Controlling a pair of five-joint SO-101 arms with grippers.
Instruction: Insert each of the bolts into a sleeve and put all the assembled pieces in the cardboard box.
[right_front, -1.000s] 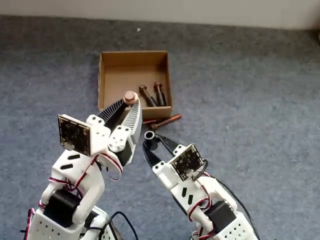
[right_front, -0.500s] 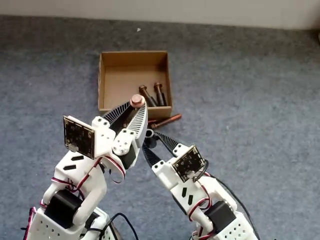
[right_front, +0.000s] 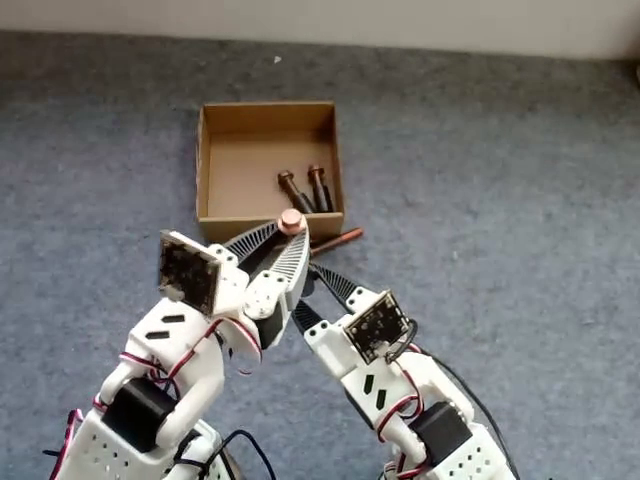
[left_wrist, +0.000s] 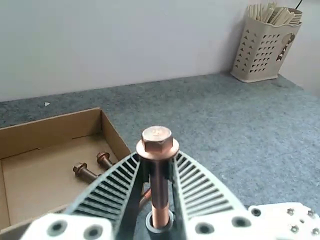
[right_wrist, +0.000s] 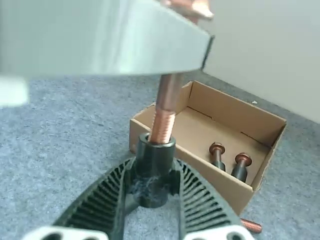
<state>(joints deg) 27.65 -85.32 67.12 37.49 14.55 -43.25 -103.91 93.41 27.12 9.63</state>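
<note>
Bolt upright, clamped in left claw, tip in sleeve, clamped in right claw

"What has moved since a second ago?"

"My left gripper. It had the bolt between its jaws, up by the front wall of the cardboard box. I slid it away from there, over toward my right gripper."

"And the sleeve?"

"Before, from above, I could see the round top of the sleeve, out to the side of the left jaws. Now the left jaws sit right over it and cover it."

"Is the bolt in?"

"Its bottom end was up in the air. Now it pokes into the sleeve's mouth, just above the right jaws."
</note>
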